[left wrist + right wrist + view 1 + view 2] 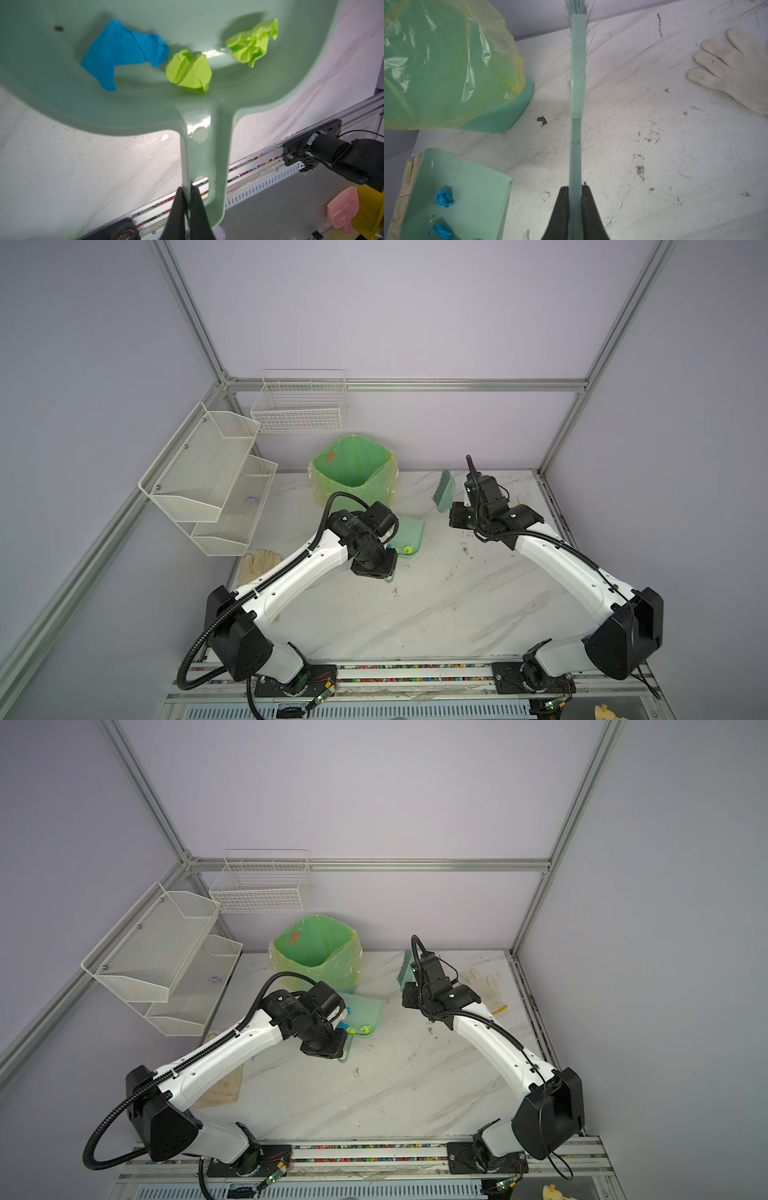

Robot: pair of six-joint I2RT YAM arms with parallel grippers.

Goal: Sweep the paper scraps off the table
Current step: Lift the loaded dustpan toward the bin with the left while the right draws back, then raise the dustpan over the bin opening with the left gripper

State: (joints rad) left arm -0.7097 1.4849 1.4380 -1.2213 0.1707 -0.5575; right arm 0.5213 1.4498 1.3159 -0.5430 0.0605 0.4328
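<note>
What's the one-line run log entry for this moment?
left jaws: shut on dustpan handle | right jaws: shut on brush | paper scraps: blue and green, in dustpan | next: likely tip into bin

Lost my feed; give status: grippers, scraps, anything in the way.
Left gripper shut on dustpan handle. Right gripper shut on brush. Scraps in dustpan, none seen on table. Nothing between dustpan and bin.

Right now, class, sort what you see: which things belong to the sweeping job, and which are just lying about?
Job: paper scraps, dustpan, brush, lined bin.
Lying about: white glove, mesh rack, wire basket, dark speck.
</note>
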